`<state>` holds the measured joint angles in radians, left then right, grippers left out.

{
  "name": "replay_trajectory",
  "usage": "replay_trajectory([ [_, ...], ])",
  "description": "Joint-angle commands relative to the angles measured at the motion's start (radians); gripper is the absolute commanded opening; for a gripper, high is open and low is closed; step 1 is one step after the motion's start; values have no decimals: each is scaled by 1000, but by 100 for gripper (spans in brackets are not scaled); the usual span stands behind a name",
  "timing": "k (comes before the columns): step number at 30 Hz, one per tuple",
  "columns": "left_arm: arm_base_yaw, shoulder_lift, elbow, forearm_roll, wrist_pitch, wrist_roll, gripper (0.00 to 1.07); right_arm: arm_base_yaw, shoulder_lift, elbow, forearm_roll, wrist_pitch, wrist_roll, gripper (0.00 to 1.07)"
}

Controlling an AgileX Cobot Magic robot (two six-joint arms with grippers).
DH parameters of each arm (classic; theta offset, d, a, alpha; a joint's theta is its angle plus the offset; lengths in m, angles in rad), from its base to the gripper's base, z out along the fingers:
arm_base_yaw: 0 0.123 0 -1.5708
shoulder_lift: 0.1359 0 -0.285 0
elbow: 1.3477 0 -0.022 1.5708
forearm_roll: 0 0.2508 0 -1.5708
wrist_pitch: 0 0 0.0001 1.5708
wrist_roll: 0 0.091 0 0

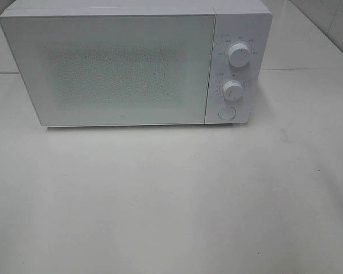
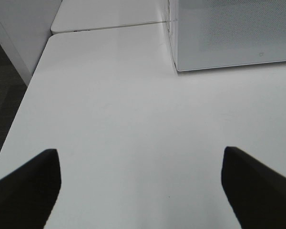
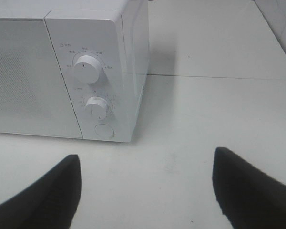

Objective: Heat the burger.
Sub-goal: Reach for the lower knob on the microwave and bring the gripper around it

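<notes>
A white microwave point(image 1: 131, 63) stands at the back of the table with its door shut; its frosted door hides the inside. The burger is not in view in any frame. The microwave has two round knobs point(image 1: 239, 55) and a round button point(image 1: 227, 113) on its right panel. My left gripper point(image 2: 140, 191) is open and empty over the bare table, in front of the microwave's left corner point(image 2: 229, 33). My right gripper point(image 3: 145, 191) is open and empty, facing the knobs point(image 3: 88, 69) from a short way off. Neither gripper shows in the exterior high view.
The white table point(image 1: 171, 200) spreads out in front of the microwave. Its left edge point(image 2: 19, 109) drops off to a dark floor. A seam point(image 3: 219, 76) joins a second white tabletop behind.
</notes>
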<state>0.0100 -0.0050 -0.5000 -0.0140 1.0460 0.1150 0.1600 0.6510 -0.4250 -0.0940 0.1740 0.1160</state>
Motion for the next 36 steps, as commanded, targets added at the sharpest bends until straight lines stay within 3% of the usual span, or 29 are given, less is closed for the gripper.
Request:
replay_trajectory([
  [1, 3, -27, 4, 1, -9, -8, 84, -4, 67, 2, 1, -95, 44, 74],
  [11, 3, -27, 4, 1, -9, -8, 84, -4, 242, 2, -2, -295, 46, 74],
  [23, 3, -26, 4, 1, -9, -8, 84, -3, 521, 32, 10, -700, 2, 74],
  [31, 3, -26, 4, 1, -9, -8, 84, 19, 687, 99, 245, -955, -197, 74],
  [36, 3, -26, 4, 1, -9, -8, 84, 166, 815, 119, 419, -1135, -292, 74],
])
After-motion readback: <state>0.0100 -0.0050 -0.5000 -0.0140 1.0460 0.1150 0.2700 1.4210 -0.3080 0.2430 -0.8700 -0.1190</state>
